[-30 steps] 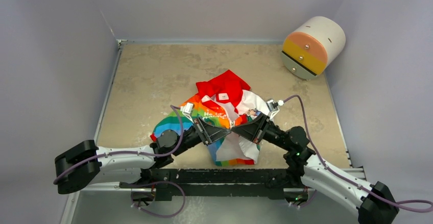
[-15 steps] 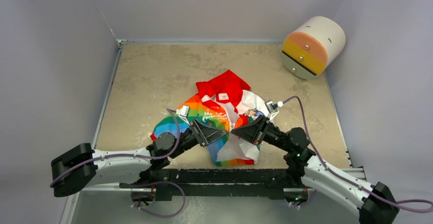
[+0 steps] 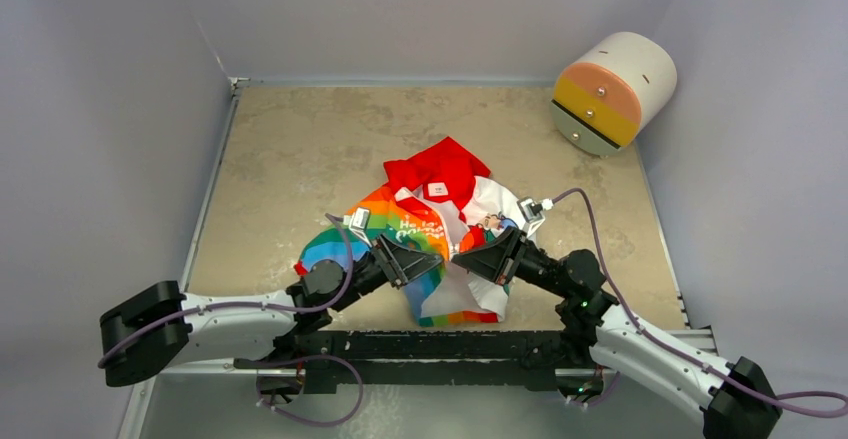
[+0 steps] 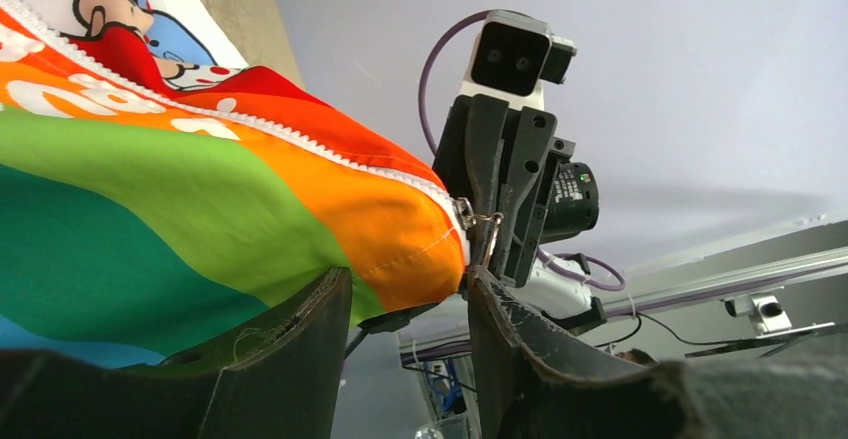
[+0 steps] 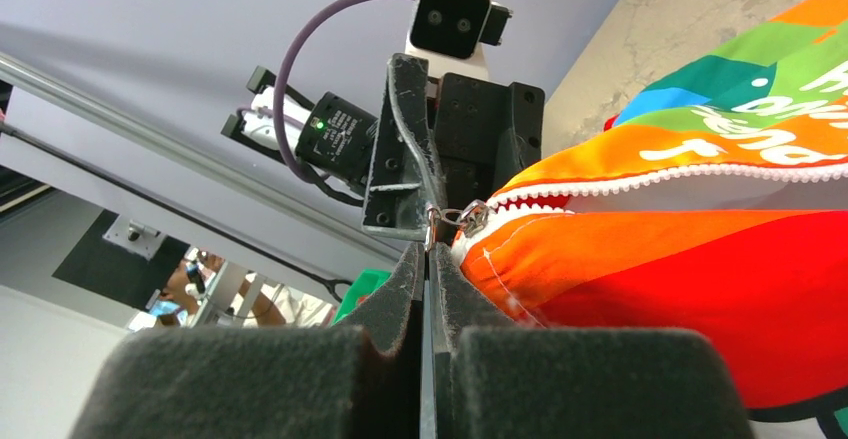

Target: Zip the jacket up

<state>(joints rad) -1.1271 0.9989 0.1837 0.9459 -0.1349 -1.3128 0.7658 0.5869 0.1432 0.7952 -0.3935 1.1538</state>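
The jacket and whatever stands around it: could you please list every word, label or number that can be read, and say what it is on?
No text can be quoted with confidence.
White lettering on the orange front of the jacket: too small and blurred in the top view, tilted and cut off at the edge in the right wrist view.
White neck tag: carries a small mark, too small to read.
Cylinder in the far right corner: no writing visible.

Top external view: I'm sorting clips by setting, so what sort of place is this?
Likely a lab robot cell, not a home: a stone-patterned table boxed in by plain grey walls, with the left arm and right arm bolted at its near edge, a jacket between them.
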